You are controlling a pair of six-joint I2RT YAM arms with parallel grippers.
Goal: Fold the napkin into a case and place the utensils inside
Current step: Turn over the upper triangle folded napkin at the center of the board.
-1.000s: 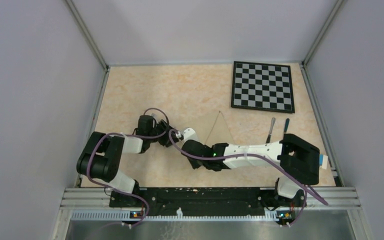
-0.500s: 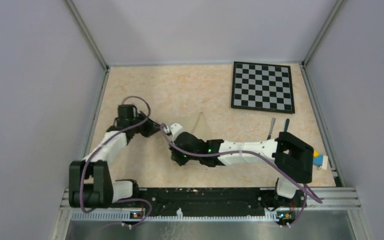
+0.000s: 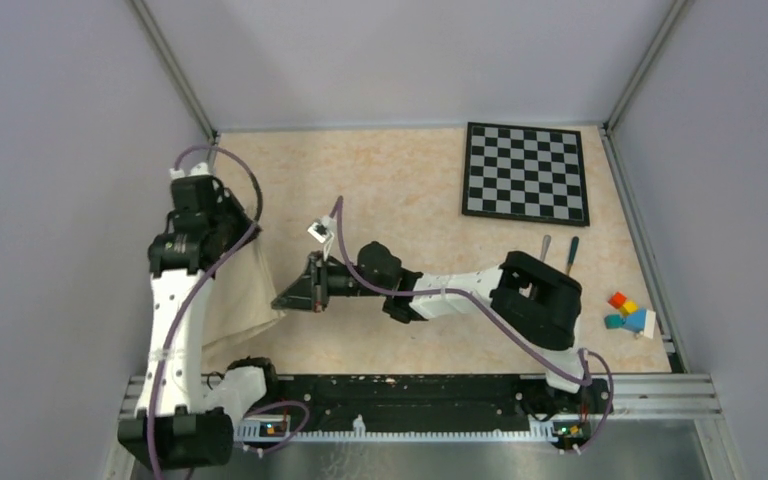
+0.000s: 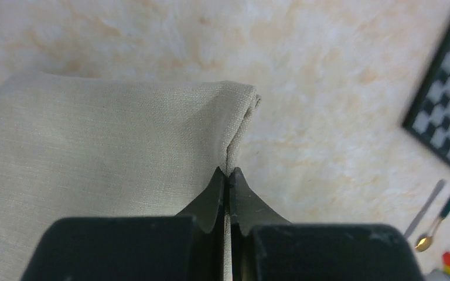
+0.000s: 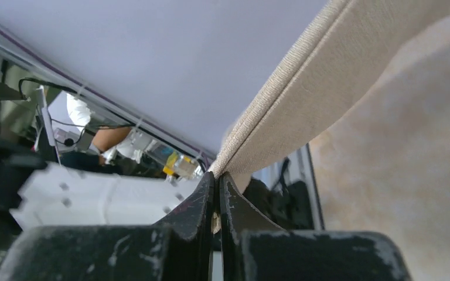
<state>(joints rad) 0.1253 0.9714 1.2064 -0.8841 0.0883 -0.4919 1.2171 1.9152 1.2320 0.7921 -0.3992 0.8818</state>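
While both grippers pinch cloth, I log the step in hand as a fold of the napkin (image 3: 243, 295): one item, beige, at the left side of the table (image 3: 390, 180), stretched between the two arms. I cannot tell whether its lower part rests on the surface. Left gripper (image 4: 227, 175): one, jaws closed tight on a doubled edge of the cloth, just below its folded corner. Right gripper (image 5: 218, 178): one, jaws closed on a hemmed edge, the cloth rising away from the tips. To do this well, I judge that I should move both ends together at even tension so the fabric lies down without a twist. I should lower it until the edges line up and release only once the crease sits on the table. A thin pinch on soft cloth could slip if I pull the arms apart. Utensils: two, side by side at the right, well apart from the cloth. Knife (image 3: 544, 255): one, silver. Spoon (image 3: 571, 252): one, dark handle, gold bowl. Case: none formed yet. Checkered board (image 3: 525, 172): one, far right corner. Coloured blocks (image 3: 628, 312): one small cluster near the right edge, too small to count.
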